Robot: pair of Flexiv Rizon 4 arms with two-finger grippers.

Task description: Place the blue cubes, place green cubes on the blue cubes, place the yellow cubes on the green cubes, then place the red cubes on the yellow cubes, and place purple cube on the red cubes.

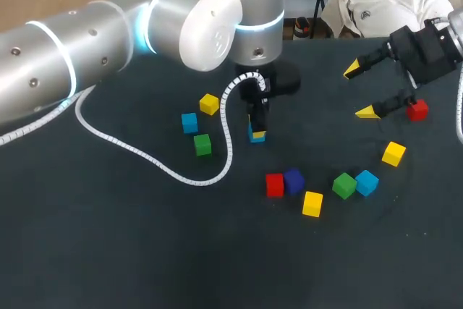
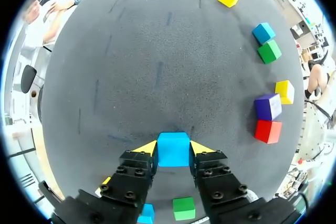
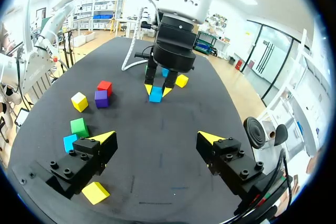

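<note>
**Status.** The left gripper (image 2: 173, 148) was clamped on a bright blue, smooth-faced cube (image 2: 173, 156), with one yellow fingertip against each side face. This held cube sat at or just above the black cloth-covered table (image 1: 145, 265), near its centre. Contact with the cloth could not be confirmed. The right gripper (image 3: 157, 137) had its fingers spread wide and gripped nothing. It hung over the far right of the table, just beside a small red cube (image 1: 417, 110).

**Step in hand (judged).** The blue base layer was being placed. No cube rested on another.

**Next move (judged).**
1. Part the left fingers only enough to free the held cube.
2. Lift straight up, so that the cube is not dragged or tipped.
3. Fetch another blue cube: the left blue cube (image 1: 189, 122) or the right blue cube (image 1: 367, 182).

**Clearances.**
- Left of the held cube, near it, lay a yellow cube (image 1: 209, 103), the left blue cube and a green cube (image 1: 202, 145).
- On the near right side, a second red cube (image 1: 274, 184) touched a purple cube (image 1: 294, 180).
- A white spiral-wrapped cable (image 1: 155, 161) lay on the cloth just left of the held cube. It was a likely snag risk.
- Open room lay between the two grippers.
- The table edges were well apart from the held cube.
</note>
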